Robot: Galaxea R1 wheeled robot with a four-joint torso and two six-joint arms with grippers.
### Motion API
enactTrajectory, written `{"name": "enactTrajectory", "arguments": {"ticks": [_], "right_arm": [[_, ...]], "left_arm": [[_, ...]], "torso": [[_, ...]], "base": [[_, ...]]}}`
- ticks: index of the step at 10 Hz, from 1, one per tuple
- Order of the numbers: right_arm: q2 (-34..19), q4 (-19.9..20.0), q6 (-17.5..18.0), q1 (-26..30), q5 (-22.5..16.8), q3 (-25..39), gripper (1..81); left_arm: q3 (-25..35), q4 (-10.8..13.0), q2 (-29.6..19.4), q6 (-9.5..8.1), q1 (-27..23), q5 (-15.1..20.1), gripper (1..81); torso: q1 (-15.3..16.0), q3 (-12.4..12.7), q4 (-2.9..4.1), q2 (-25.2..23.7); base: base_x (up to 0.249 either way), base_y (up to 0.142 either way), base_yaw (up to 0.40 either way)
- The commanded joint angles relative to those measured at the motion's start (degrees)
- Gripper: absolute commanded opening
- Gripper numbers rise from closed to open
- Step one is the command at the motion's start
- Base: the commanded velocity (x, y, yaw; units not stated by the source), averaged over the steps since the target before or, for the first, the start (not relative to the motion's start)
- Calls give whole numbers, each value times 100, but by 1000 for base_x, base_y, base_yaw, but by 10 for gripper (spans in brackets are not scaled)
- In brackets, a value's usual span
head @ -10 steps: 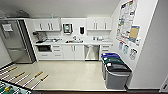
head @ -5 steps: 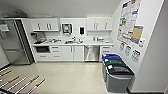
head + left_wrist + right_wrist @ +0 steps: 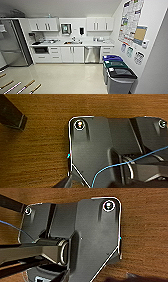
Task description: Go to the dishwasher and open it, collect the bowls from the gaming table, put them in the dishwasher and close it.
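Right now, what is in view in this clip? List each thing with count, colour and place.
dishwasher: one, stainless steel, door shut, under the counter right of the sink cabinet.
fridge: one, steel, tall, at the left wall.
upper cabinets: white, two groups on the back wall.
lower cabinets: white, under the counter.
counter: white, along the back wall, with a sink and small items too blurred to name.
bins: three, grey with blue, green and black lids, along the right wall.
posters: several, multicoloured, on the right wall.
floor: pale, glossy.
wooden surface: brown, below both wrists.
robot's dark plate: in each wrist view.
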Motion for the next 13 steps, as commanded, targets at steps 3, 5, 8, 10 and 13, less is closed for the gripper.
{"name": "enactTrajectory", "arguments": {"ticks": [3, 5, 8, 10, 13], "right_arm": [[-93, 49, 0, 245, -307, 259, 811], [-93, 23, 0, 254, -307, 276, 811], [-102, 23, 0, 245, -307, 294, 811], [-102, 23, 0, 245, -316, 302, 811], [-111, 49, 9, 245, -307, 302, 811]], "left_arm": [[-5, 7, -139, 13, -262, 261, 811], [-4, 7, -131, 13, -254, 261, 811], [-4, 15, -113, 13, -245, 261, 811], [-4, 16, -113, 13, -245, 261, 811], [-4, 25, -104, 13, -245, 261, 811]], "torso": [[0, 0, 0, 0], [0, 0, 0, 0], [0, 0, 0, 0], [0, 0, 0, 0], [0, 0, 0, 0]], "base": [[174, 0, 0], [174, 0, 0], [174, 0, 0], [174, 0, 0], [174, 0, 0]]}}
